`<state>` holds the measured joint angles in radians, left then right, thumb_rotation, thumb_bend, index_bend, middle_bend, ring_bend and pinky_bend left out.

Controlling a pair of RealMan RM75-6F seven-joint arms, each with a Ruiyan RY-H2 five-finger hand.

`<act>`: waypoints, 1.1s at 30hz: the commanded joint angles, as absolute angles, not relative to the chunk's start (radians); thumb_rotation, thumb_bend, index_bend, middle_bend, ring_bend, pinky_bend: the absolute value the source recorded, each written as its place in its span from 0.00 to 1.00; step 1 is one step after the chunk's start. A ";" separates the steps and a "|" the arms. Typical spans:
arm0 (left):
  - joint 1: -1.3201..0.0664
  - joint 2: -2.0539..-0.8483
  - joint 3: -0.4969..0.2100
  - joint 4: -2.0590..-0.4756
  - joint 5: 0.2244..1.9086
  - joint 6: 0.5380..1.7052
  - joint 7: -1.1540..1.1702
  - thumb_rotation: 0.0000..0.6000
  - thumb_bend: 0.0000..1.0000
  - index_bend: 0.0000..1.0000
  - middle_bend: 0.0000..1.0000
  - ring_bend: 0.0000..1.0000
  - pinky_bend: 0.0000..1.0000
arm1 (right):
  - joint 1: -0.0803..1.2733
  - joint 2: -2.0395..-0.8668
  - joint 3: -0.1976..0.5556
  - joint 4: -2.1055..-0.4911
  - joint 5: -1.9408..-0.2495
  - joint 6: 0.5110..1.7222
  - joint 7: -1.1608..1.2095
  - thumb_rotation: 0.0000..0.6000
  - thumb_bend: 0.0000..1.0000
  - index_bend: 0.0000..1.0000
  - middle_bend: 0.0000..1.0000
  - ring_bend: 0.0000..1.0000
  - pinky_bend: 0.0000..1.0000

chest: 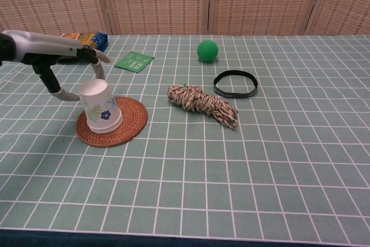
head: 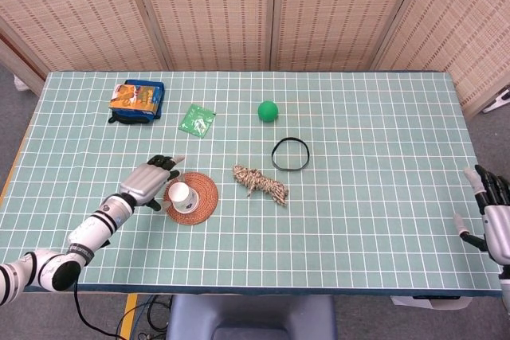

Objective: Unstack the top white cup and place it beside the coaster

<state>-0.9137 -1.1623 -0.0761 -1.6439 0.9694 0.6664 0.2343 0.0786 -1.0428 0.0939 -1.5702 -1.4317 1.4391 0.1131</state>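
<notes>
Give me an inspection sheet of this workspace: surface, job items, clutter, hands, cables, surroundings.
Surface: table with green grid cloth.
Job's things: white cup stack tilted on the woven coaster; not yet unstacked.
Clutter: rope bundle, black band, green ball, green packet, snack pack.
Hands: left hand beside the cup, fingers around its top, grip not clear; right hand open at the table's right edge.
Cables: some under the front edge.
Surroundings: woven screen panels.
</notes>
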 commanded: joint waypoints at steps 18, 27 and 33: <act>-0.916 -1.141 -0.071 -1.699 0.962 0.716 0.264 1.00 0.32 0.41 0.00 0.00 0.00 | 0.077 -1.039 0.092 -1.573 -1.438 1.441 0.118 1.00 0.36 0.00 0.00 0.00 0.00; -0.928 -1.118 -0.072 -1.751 0.923 0.751 0.315 1.00 0.32 0.41 0.00 0.00 0.00 | 0.071 -1.036 0.091 -1.573 -1.448 1.456 0.130 1.00 0.36 0.00 0.00 0.00 0.00; -0.939 -1.067 -0.076 -1.829 0.886 0.793 0.369 1.00 0.32 0.42 0.00 0.00 0.00 | 0.075 -1.036 0.092 -1.569 -1.444 1.446 0.131 1.00 0.36 0.00 0.00 0.00 0.00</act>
<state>-0.9349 -1.0840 -0.0741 -1.8070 0.8990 0.7779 0.3525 0.0744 -1.0363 0.0919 -1.5689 -1.4441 1.4465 0.1308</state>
